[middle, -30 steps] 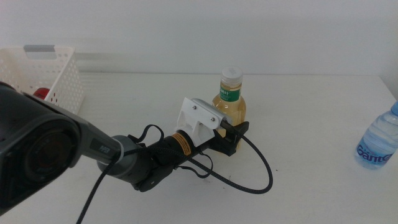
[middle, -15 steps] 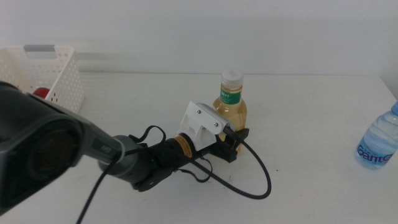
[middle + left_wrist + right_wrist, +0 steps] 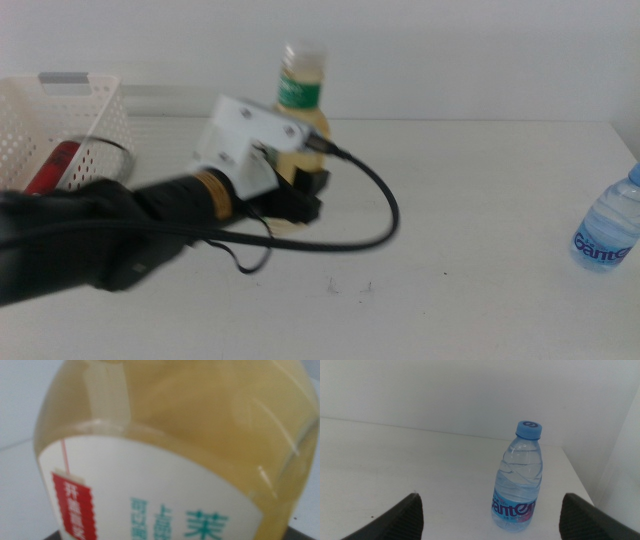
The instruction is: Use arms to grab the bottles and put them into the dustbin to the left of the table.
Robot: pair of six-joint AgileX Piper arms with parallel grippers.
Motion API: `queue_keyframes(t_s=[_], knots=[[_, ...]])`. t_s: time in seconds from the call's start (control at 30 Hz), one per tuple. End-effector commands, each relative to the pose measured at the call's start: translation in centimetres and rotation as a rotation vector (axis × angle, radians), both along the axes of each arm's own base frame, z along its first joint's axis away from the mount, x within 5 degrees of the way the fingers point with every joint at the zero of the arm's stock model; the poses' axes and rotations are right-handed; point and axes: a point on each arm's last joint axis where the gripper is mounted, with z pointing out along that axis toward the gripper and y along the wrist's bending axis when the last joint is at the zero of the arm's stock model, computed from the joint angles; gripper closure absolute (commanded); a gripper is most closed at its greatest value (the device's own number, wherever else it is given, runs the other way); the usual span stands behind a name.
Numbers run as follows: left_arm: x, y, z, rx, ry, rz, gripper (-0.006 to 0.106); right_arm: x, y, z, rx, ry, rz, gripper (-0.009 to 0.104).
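Note:
My left gripper (image 3: pixel 297 197) is shut on the yellow tea bottle (image 3: pixel 300 92) and holds it up above the table (image 3: pixel 480 190), left of the middle. The bottle's yellow body and white label fill the left wrist view (image 3: pixel 170 435). The white perforated dustbin (image 3: pixel 97 125) stands at the far left with the red cola can (image 3: pixel 55 166) lying inside it. The clear blue-capped water bottle (image 3: pixel 607 232) stands upright at the table's right edge. In the right wrist view it (image 3: pixel 519 485) stands ahead of my right gripper (image 3: pixel 491 507), which is open and empty.
The black cable (image 3: pixel 375 215) loops from the left wrist over the table's middle. A few small dark marks (image 3: pixel 345 290) lie on the tabletop near the front. A white wall runs behind the table.
My left gripper has lifted the tea bottle off the table and carried it left and up, toward the dustbin. The water bottle has not moved.

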Motion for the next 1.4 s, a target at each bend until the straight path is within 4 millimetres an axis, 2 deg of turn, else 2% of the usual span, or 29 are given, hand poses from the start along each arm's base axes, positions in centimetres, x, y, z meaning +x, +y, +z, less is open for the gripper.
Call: queue_keyframes(t_s=[0.0,0.07,0.17,0.3,0.57,0.63,0.8,0.93,1.1,1.27,1.37], knots=[[-0.6,0.8,3.8,-0.044,-0.068,0.029,0.102,0.0,0.0,0.0,-0.009,-0.01,-0.006,0.008],[-1.1,1.4,5.8,-0.056,-0.102,0.045,0.102,0.0,0.0,0.0,-0.009,-0.01,-0.006,0.008],[-1.5,2.2,7.8,-0.042,-0.112,0.076,0.102,0.0,0.0,0.0,-0.009,-0.01,-0.006,0.008],[-0.4,4.0,9.8,0.017,-0.003,0.2,0.102,0.0,0.0,0.0,-0.009,-0.01,-0.006,0.008],[3.6,13.8,16.9,0.178,0.068,0.343,0.102,0.0,0.0,0.0,-0.009,-0.01,-0.006,0.008],[4.4,15.4,17.5,0.185,0.111,0.376,0.102,0.0,0.0,0.0,-0.009,-0.01,-0.006,0.008],[7.3,19.5,16.0,0.263,0.268,0.439,0.102,0.0,0.0,0.0,-0.009,-0.01,-0.006,0.008],[9.3,22.1,13.6,0.28,0.398,0.473,0.102,0.0,0.0,0.0,-0.009,-0.01,-0.006,0.008],[11.2,25.2,9.7,0.29,0.521,0.519,0.102,0.0,0.0,0.0,-0.009,-0.01,-0.006,0.008],[12.5,27.1,6.0,0.282,0.616,0.538,0.102,0.0,0.0,0.0,-0.009,-0.01,-0.006,0.008],[13.1,27.4,4.7,0.295,0.629,0.529,0.101,0.0,0.0,0.0,-0.009,-0.01,-0.006,0.008]])
